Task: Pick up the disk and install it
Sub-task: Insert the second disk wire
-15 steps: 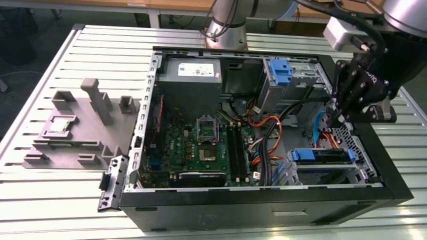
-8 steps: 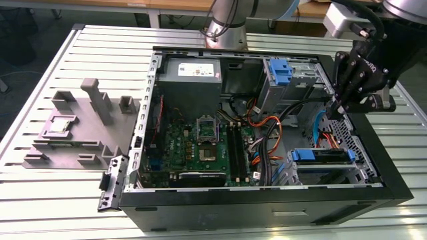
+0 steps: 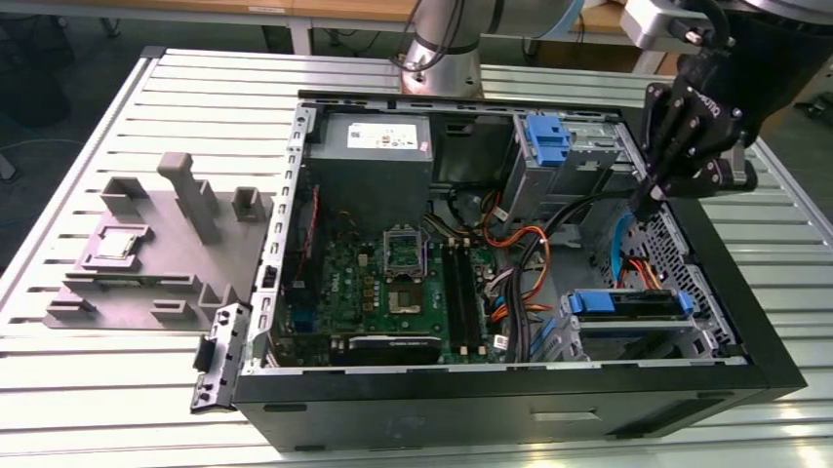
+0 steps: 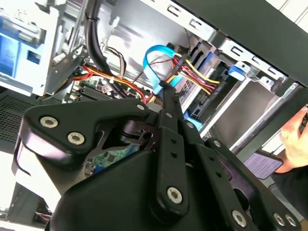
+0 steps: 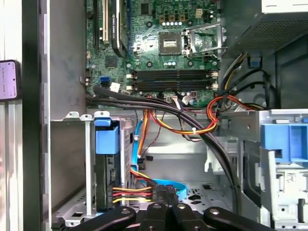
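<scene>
- The disk [image 3: 622, 304] is seen standing on its edge in a metal slot at the front corner of the computer case [image 3: 521, 405]. Its blue side rails are held by the slot, so it cannot slide about.
- In the first wrist view the disk [image 5: 103, 173] is tucked under a blue tab, and yellow, red and black wires [image 5: 127, 194] are plugged into its end. It looks as if the disk has already been put in place.
- The hand [image 3: 647, 202] is hung just above the case, over the open space beside the disk's slot. The disk is not touched by it.
- In the second wrist view the hand [image 4: 166, 91] is seen with its fingers pressed together to a tip. Nothing is seen held between them.
- A blue flat cable [image 4: 156, 60] is looped just past the fingertips. It is judged to be close to them, so it could get caught.
- A bare blue bracket [image 3: 549, 141] is kept in the back bay, well apart from the disk.
- The green board [image 3: 390, 283] is laid flat on the case floor, with the grey power box [image 3: 371, 146] behind it.
- The case is laid on its side on the desk [image 3: 131, 390], so the inside can be reached from above.
</scene>
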You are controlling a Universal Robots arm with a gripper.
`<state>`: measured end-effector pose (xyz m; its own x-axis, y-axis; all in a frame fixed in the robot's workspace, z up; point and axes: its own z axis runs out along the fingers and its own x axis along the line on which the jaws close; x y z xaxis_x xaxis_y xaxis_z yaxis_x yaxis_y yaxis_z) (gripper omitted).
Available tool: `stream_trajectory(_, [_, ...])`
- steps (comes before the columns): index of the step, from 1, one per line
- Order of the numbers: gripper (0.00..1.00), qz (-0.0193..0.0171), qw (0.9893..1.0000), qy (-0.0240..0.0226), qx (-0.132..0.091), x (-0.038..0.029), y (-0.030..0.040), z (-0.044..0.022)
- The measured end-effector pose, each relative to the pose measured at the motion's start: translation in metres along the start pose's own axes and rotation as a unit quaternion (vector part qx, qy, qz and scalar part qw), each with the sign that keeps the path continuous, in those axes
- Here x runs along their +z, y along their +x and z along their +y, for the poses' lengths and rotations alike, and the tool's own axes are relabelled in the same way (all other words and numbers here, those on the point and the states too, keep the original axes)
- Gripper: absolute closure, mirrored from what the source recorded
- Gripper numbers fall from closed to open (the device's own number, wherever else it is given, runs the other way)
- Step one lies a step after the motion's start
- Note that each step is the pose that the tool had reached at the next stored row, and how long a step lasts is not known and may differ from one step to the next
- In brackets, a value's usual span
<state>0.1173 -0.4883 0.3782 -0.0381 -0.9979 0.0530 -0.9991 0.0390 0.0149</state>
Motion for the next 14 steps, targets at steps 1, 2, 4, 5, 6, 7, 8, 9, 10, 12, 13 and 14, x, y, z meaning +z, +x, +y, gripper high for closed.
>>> stream_trajectory(1, [0.9,0.0008,1.0,0.0,0.0,-0.0008,-0.0012,0.0001])
stream_trajectory(2, [0.9,0.0014,1.0,0.0,0.001,-0.0016,-0.0023,0.0001])
stream_trajectory(4, [0.9,0.0028,1.0,0.0,0.001,-0.0024,-0.0044,0.0002])
stream_trajectory(5, [0.9,0.0043,1.0,0.0001,0.002,-0.0025,-0.0052,0.0001])
stream_trajectory(6, [0.9,0.0059,1.0,0.0001,0.003,-0.0024,-0.0057,0.0001])
stream_trajectory(7, [0.9,0.0083,1.0,0.0001,0.003,-0.0023,-0.0062,-0.0003])
stream_trajectory(8, [0.9,0.0106,0.9999,0.0002,0.004,-0.0022,-0.0066,-0.0006])
stream_trajectory(9, [0.9,0.0131,0.9999,0.0002,0.005,-0.0019,-0.0068,-0.0008])
stream_trajectory(10, [0.9,0.0159,0.9999,0.0003,0.006,-0.0013,-0.007,-0.001])
stream_trajectory(12, [0.89,0.0228,0.9997,0.0006,0.006,-0.0004,-0.0072,-0.0012])
stream_trajectory(13, [0.89,0.0264,0.9996,0.0008,0.006,-0.0001,-0.0073,-0.0012])
stream_trajectory(14, [0.83,0.0307,0.9995,0.0009,0.006,0.0003,-0.0074,-0.0012])
